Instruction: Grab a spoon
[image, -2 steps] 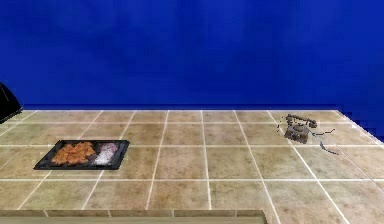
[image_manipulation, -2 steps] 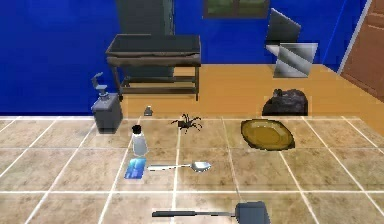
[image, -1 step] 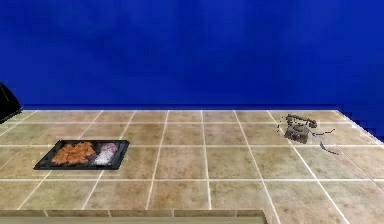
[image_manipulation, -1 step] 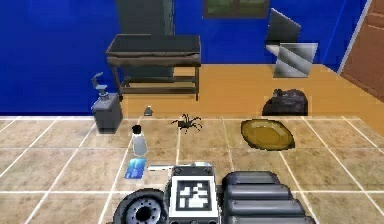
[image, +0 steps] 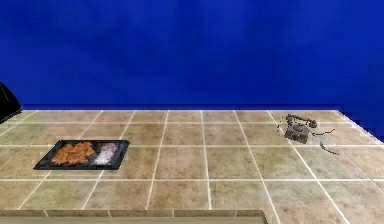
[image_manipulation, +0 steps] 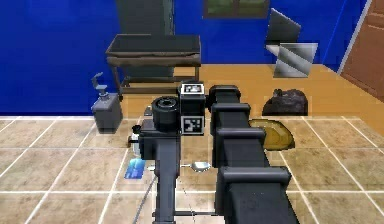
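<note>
Locate a small silvery piece (image_manipulation: 200, 165) on the tiled surface (image_manipulation: 60, 160), at about 6 o'clock in the arm side view. Find it between the arm (image_manipulation: 245, 150) at its 3 o'clock and a dark bar (image_manipulation: 168, 190) at its 9 o'clock. Note pale, shiny metal with a rounded end and a thin stem, too small to confirm as a spoon.

Find the gripper (image_manipulation: 158, 125) at 9 o'clock from the two white squares (image_manipulation: 191, 110). Record finger state as undeterminable: cannot tell whether together, apart or around anything. Cannot tell whether the gripper holds anything, with its far end hard to make out against the dark bar.

Read the black marks on the white squares as block patterns, not as letters. Note pale marks on the blue card (image_manipulation: 131, 168) at 9 o'clock from the silvery piece, too small to read.

Note a grey pump bottle (image_manipulation: 104, 110) at 9 o'clock from the gripper. Note a tan rounded shape (image_manipulation: 272, 133), partly hidden behind the arm at its 3 o'clock.

In the forward view, find a dark tray (image: 45, 160) of orange and white food at 8 o'clock. Find a small metallic object (image: 299, 128) of tangled outline at 3 o'clock, hard to identify. Note a dark shape (image: 6, 101) cut off by the edge at 9 o'clock.
</note>
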